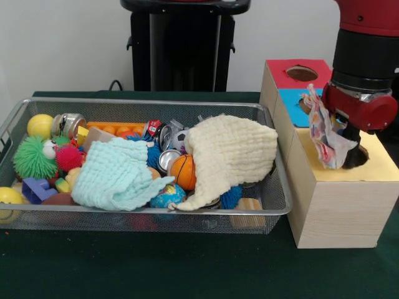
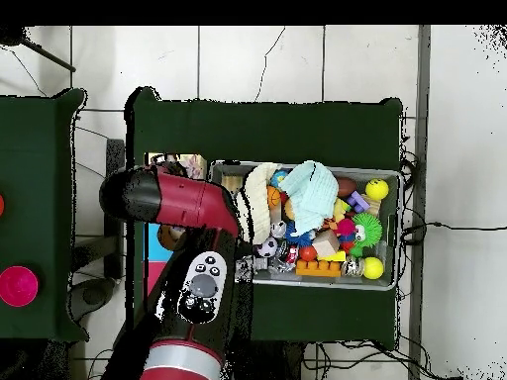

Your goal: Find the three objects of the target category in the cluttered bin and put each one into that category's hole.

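Note:
My gripper (image 1: 353,154) hangs under the red wrist at the right, low over the dark hole in the yellow top (image 1: 380,163) of the wooden box. It is shut on a patterned cloth (image 1: 325,132), which stands up beside the wrist and trails down to the hole's edge. In the wire bin (image 1: 149,103) a cream cloth (image 1: 232,152) lies over the right half and a mint cloth (image 1: 115,175) over the middle. From overhead the arm hides the gripper and most of the box; the mint cloth (image 2: 313,194) and cream cloth (image 2: 258,186) show in the bin (image 2: 388,174).
The box also has a blue top (image 1: 292,106) and a red top (image 1: 283,73), each with a hole. The bin holds balls, cans, blocks and spiky toys, among them an orange basketball (image 1: 183,170) and a green fuzzy ball (image 1: 32,157).

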Motion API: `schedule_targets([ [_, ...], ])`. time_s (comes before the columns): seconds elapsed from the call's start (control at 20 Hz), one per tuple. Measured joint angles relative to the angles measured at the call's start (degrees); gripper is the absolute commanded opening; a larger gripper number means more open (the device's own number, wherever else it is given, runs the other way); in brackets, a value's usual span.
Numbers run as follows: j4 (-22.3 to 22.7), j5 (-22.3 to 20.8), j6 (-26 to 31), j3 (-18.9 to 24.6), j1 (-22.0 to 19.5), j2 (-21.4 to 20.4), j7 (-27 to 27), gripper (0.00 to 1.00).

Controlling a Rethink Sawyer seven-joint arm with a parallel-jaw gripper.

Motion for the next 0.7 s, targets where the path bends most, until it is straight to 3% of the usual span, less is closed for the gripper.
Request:
schedule_targets([
  [0.7,6.8,0.0,-2.0,5.9,-5.0,-3.5,0.0,0.00],
])
